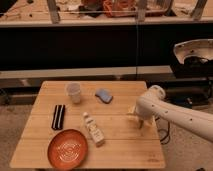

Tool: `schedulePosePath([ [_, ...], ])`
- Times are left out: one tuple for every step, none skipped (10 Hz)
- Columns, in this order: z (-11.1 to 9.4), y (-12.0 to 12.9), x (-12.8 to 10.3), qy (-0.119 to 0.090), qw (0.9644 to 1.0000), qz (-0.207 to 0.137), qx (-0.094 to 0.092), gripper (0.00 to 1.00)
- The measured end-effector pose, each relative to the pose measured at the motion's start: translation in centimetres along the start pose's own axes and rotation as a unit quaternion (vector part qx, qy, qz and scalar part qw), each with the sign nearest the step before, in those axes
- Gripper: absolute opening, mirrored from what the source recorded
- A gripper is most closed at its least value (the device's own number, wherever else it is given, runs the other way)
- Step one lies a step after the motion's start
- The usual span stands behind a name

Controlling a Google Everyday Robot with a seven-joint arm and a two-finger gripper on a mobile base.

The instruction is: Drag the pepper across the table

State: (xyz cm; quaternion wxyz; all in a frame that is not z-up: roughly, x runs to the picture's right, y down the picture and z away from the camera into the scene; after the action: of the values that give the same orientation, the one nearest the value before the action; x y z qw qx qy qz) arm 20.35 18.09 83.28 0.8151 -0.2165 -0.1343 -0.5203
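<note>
arm: smooth white, reaching in from right | claw (137, 118): hovering over bamboo-plank counter (120, 147), right edge | grip: cannot tell

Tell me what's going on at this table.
A white robot arm reaches in from the right, its gripper low over the right side of the light bamboo-wood table. The small orange pepper cannot be made out, perhaps hidden beneath the gripper. A clear plastic cup, blue pad, black block, pale bottle and round orange-red plate sit to its left.
</note>
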Motion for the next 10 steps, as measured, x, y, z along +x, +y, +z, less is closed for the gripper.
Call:
schedulePosePath([
  [0.2, 0.1, 0.1, 0.000, 1.0000, -0.003, 0.001, 0.80],
  [0.5, 0.2, 0.1, -0.002, 1.0000, -0.006, 0.002, 0.80],
  [0.7, 0.2, 0.1, -0.003, 0.9999, -0.009, 0.002, 0.80],
  [0.8, 0.2, 0.1, -0.004, 0.9999, -0.012, 0.003, 0.80],
  [1.0, 0.1, 0.2, -0.005, 0.9999, -0.016, 0.004, 0.80],
  [1.2, 0.1, 0.2, -0.006, 0.9998, -0.020, 0.005, 0.80],
  [1.4, 0.1, 0.1, -0.007, 0.9997, -0.022, 0.005, 0.80],
  [1.6, 0.2, 0.1, -0.008, 0.9996, -0.025, 0.006, 0.80],
  [1.7, 0.2, 0.2, -0.008, 0.9996, -0.027, 0.006, 0.80],
  [1.9, 0.2, 0.2, -0.009, 0.9995, -0.029, 0.007, 0.80],
])
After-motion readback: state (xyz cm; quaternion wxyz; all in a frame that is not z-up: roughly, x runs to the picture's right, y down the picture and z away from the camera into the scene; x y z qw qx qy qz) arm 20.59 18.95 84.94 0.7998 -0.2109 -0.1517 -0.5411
